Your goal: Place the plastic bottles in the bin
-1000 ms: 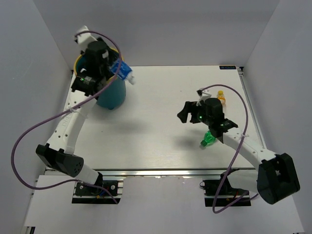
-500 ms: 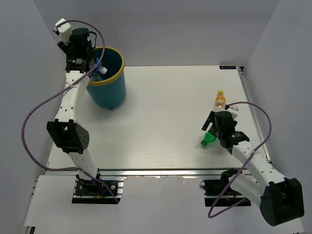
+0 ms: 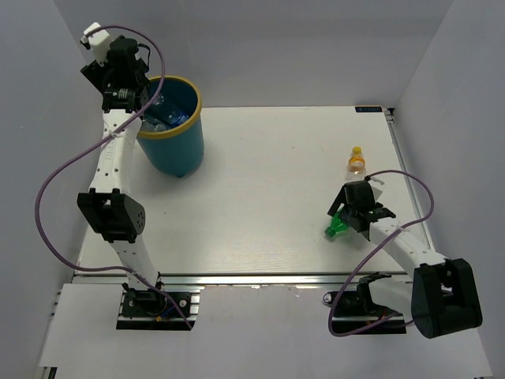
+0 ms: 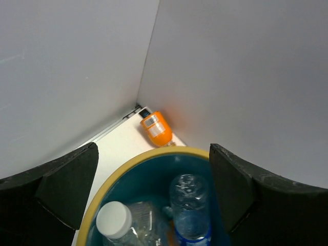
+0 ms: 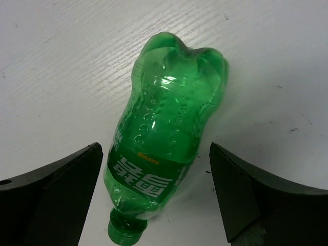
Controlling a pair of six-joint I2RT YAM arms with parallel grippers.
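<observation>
Now | left gripper agape, empty | right gripper agape astride glossy green bottle

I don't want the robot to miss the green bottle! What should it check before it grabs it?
1. Right gripper open: ok.
2. Green bottle between its fingers: ok, lying flat.
3. Fingers touching the bottle: not ok, a gap shows on both sides.
4. Orange bottle out of the way: ok, it sits apart, farther back.
5. Left gripper open and empty above the bin: ok.
6. Bin upright: ok, with bottles inside.
</observation>
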